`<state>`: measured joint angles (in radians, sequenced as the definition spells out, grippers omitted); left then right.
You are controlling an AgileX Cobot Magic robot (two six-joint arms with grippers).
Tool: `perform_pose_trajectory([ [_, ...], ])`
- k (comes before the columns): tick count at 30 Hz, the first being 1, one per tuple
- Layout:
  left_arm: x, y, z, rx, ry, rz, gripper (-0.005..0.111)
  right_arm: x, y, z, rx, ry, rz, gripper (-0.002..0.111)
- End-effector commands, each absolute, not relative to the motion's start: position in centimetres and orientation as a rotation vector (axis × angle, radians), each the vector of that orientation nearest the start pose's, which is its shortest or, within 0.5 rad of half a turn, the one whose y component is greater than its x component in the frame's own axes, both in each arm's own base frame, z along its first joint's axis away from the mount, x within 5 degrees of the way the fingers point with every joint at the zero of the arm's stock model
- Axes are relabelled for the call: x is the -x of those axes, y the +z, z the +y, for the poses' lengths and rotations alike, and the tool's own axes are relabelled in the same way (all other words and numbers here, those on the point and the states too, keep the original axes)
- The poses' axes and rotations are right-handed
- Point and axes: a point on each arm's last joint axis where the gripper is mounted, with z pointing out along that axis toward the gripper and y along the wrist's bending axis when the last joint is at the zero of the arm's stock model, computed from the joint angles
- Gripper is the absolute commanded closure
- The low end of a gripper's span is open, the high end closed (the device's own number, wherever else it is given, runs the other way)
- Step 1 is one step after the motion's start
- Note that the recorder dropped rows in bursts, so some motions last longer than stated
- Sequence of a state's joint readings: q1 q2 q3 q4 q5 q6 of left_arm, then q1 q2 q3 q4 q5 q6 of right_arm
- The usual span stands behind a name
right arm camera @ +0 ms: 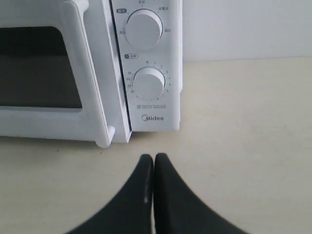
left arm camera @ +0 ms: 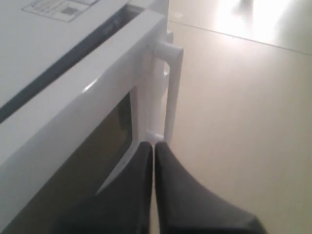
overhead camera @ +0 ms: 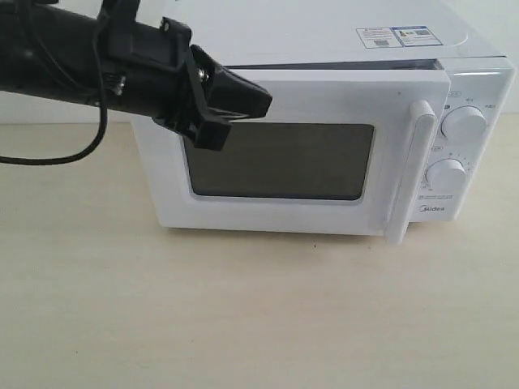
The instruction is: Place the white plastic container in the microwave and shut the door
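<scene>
Left tool (left arm camera: 154, 148) pinched empty, tip at door (overhead camera: 324, 101) (slightly ajar); right tool (right arm camera: 154, 160) pinched empty, facing microwave (overhead camera: 308, 32).

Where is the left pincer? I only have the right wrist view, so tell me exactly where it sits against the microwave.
Observer: The left pincer is shut, its tip in front of the upper left part of the door, just above the dark window. Whether it touches the door, I cannot tell.
Operator: Check the door's top edge. Report any opening.
Observer: The left wrist view shows a dark gap running between the door's top edge and the top of the microwave, so the door does not look fully shut.
</scene>
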<state>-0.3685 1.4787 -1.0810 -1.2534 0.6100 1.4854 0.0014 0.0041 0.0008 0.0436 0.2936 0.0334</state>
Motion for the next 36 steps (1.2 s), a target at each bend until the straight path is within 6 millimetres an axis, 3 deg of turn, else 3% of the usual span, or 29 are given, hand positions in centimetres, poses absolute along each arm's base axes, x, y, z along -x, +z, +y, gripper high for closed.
perform_pose_trajectory([
  [1,-26.5,34.3,-15.8,-0.970,-0.661,1.752,0.103,-5.6,20.0,0.0,-0.015,0.019,1.631,0.108],
  [10,-23.0,36.9,-14.0,-1.010,-0.587,1.790,0.103,-4.6,24.7,-0.2,-0.065,0.062,1.088,0.108],
  [13,-21.3,37.2,-13.6,-1.062,-0.622,1.822,0.103,-3.3,26.6,-0.3,-0.064,0.058,0.835,0.108],
  [17,-20.2,37.3,-13.1,-0.987,-0.642,1.834,0.103,-1.3,28.3,-0.4,-0.068,0.071,0.546,0.108],
  [18,-19.8,37.4,-12.9,-0.973,-0.635,1.825,0.103,-0.7,28.6,-0.4,-0.073,0.098,0.471,0.108],
  [20,-19.0,37.3,-12.3,-0.941,-0.609,1.806,0.103,-0.1,29.0,-0.4,-0.116,0.333,0.385,0.108],
  [21,-18.8,37.3,-12.2,-0.930,-0.600,1.800,0.103,0.0,29.6,-0.3,-0.116,0.382,0.394,0.108],
  [25,-18.4,37.7,-11.7,-0.857,-0.573,1.762,0.103,-0.9,34.1,0.9,-0.024,0.325,0.813,0.108],
  [26,-18.4,37.9,-11.7,-0.839,-0.591,1.759,0.103,-1.6,35.6,0.7,-0.102,0.361,0.955,0.108],
  [29,-18.5,37.9,-11.7,-0.832,-0.597,1.758,0.103,-3.4,37.0,-0.2,-0.262,0.343,1.179,0.108],
  [33,-18.4,37.9,-11.8,-0.838,-0.602,1.760,0.103,-7.8,33.9,-0.3,-0.502,0.396,1.645,0.108],
  [36,-18.3,37.8,-11.8,-0.854,-0.614,1.766,0.103,-9.3,31.8,0.9,-0.448,0.446,1.916,0.108],
])
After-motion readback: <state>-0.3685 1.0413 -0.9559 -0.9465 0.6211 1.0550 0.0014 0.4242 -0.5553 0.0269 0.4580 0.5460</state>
